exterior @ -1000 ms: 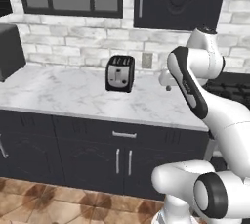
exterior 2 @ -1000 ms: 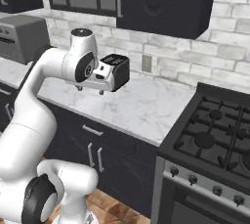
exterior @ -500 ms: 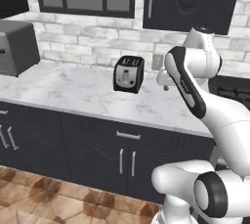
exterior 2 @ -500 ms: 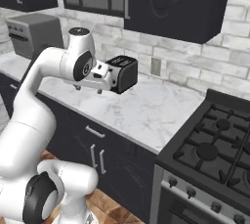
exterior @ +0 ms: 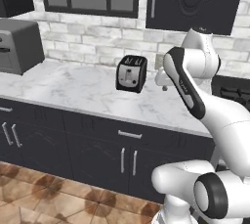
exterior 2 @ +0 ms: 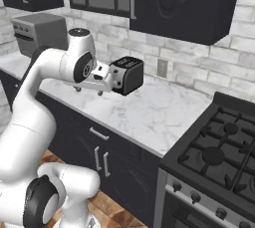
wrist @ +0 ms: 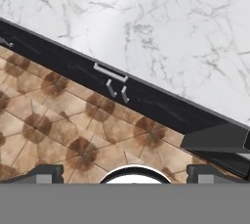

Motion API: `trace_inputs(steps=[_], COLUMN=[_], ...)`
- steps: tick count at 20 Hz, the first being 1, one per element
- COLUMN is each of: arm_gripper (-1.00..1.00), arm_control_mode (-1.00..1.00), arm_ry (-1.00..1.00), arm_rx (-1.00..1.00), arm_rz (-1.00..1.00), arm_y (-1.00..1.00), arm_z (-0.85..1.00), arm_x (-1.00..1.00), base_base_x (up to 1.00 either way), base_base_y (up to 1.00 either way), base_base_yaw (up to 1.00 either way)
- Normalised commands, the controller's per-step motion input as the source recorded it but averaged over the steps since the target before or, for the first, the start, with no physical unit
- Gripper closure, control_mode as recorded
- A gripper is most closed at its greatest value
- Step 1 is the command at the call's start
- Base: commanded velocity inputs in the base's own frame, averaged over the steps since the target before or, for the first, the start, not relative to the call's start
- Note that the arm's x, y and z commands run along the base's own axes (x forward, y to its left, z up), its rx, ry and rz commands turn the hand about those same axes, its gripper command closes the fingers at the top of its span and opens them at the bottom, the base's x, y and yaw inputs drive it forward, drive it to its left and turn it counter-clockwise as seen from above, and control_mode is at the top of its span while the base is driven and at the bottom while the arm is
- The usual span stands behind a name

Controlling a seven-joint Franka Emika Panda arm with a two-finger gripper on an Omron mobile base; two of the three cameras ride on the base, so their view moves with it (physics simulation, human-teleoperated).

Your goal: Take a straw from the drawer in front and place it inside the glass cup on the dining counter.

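Note:
The drawer (exterior: 129, 131) is shut, a dark flat front with a horizontal silver bar handle under the marble worktop; it also appears in the right base view (exterior 2: 99, 133) and the hand view (wrist: 110, 71). My gripper (exterior: 164, 87) hangs high above the worktop, to the right of the toaster, pointing down. It is open, with its fingertips far apart in the hand view (wrist: 124, 173) and nothing between them. In the right base view the gripper (exterior 2: 88, 91) is left of the toaster. The straw is hidden. The glass cup and the dining counter are out of view.
A black toaster (exterior: 131, 73) stands on the marble worktop (exterior: 73, 88) against the white brick wall. A grey appliance (exterior: 17, 44) sits at the left end. A gas stove (exterior 2: 219, 152) is at the right. Cabinet doors with vertical handles (exterior: 128, 162) sit below the drawer.
The whole picture has shifted right in both base views, so the camera has moved left; the grey appliance has come further into view. The arm keeps its pose and the gripper stays open.

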Motion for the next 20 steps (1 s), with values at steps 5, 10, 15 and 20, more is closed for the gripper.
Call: trace_inputs(steps=[5,10,15,20], arm_gripper=[-1.00,-1.00,-1.00,-1.00], arm_control_mode=[-1.00,-1.00,-1.00,-1.00], arm_ry=[0.00,0.00,0.00,0.00], arm_rx=[0.00,0.00,-0.09,-0.15], arm_rz=[0.00,0.00,0.01,0.00], arm_y=[0.00,0.20,0.73,0.82], arm_z=[0.00,-0.04,-0.09,-0.14], arm_x=[-0.04,-0.33,-0.43,-0.27], base_base_x=[-0.13,0.00,0.00,0.00], base_base_y=[0.00,0.00,0.00,0.00], base_base_yaw=[0.00,0.00,0.00,0.00])
